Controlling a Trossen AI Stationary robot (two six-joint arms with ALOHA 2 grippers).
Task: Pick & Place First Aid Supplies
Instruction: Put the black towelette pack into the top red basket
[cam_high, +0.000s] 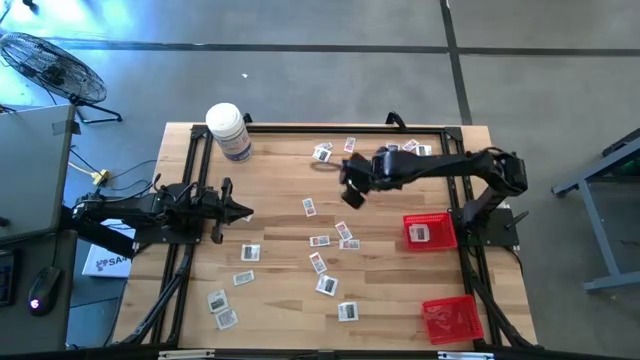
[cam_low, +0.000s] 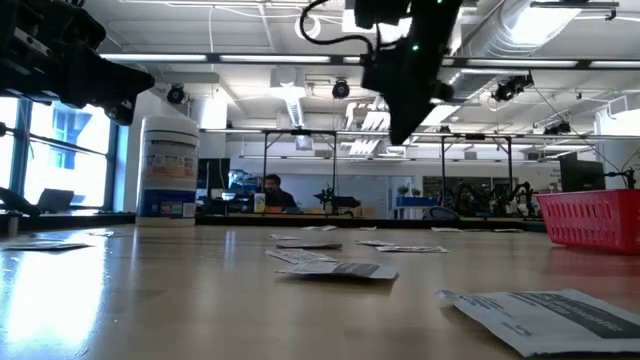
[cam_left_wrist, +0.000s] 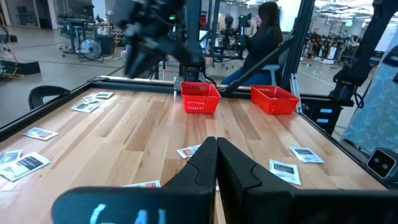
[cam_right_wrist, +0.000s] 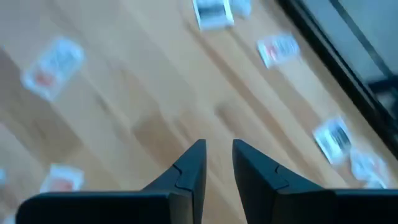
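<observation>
Above the table's middle, a little toward 1 o'clock, the right gripper (cam_high: 352, 190) hangs clear of the wood with its fingers (cam_right_wrist: 189, 168) slightly apart and nothing between them — the wrist view shows only bare boards and scattered packets below. My read is that it is between picks, so the step in hand is choosing and descending on the next packet. To do it well, aim for an isolated packet rather than 1 in a cluster; the single one at (cam_high: 309, 207), just toward 7 o'clock of the gripper, looks like a fair candidate. These are flat and thin, so the fingers probably need to straddle a short edge and come down almost to the surface before closing — a shallow or off-centre pinch would likely slide it instead of lifting. About 20 packets (cam_high: 319, 241) lie spread from 12 o'clock down to 6 o'clock. Over at 9 o'clock the left gripper (cam_high: 243, 211) waits well above the table, fingers pressed together and empty. Of the 2 red baskets, the near-3-o'clock basket (cam_high: 436, 219) holds 1 packet (cam_high: 419, 234); the 5 o'clock basket (cam_high: 452, 318) shows nothing I can make out inside. A white bottle (cam_high: 229, 131) stands upright at 11 o'clock.
</observation>
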